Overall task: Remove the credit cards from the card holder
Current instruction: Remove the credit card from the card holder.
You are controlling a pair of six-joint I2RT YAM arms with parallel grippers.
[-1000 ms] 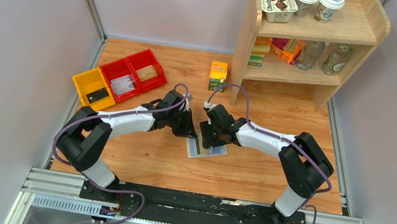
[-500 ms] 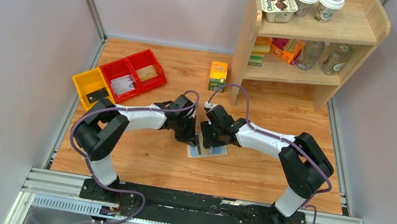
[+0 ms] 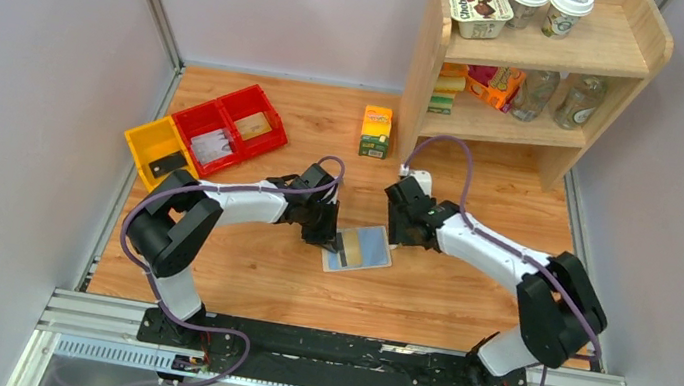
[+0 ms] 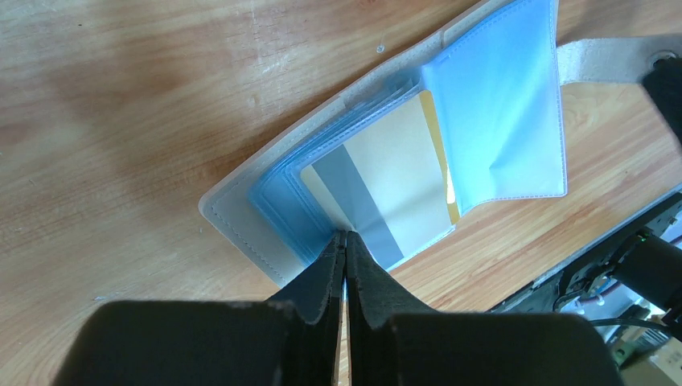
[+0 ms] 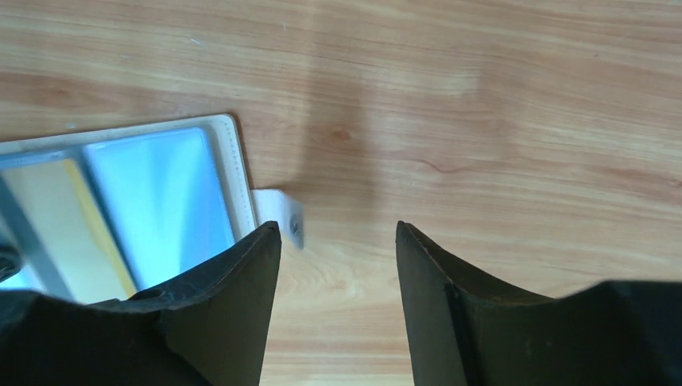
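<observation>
On the table (image 3: 444, 298), card holder (image 3: 380, 251): spread open, blue inside up.
Credit card (image 4: 394, 177): cream with a grey stripe (image 4: 362, 197), lying among the blue sleeves.
Left claw (image 4: 346, 240): arm bent low, tips pinched shut on the card's near edge.
Right claw (image 5: 336, 235): open, hovering beside the tab (image 5: 277, 211).
Shelf tub (image 3: 478, 8): label seems to read Chobani.
Wrist views only: tab.

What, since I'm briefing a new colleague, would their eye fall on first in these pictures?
Probably the beige folding card holder with a light blue inside, spread open at the centre of the scene. The left claw is pinched shut on a corner of its cream plastic card with a grey stripe, while the right claw hangs open near the closing tab.
</observation>
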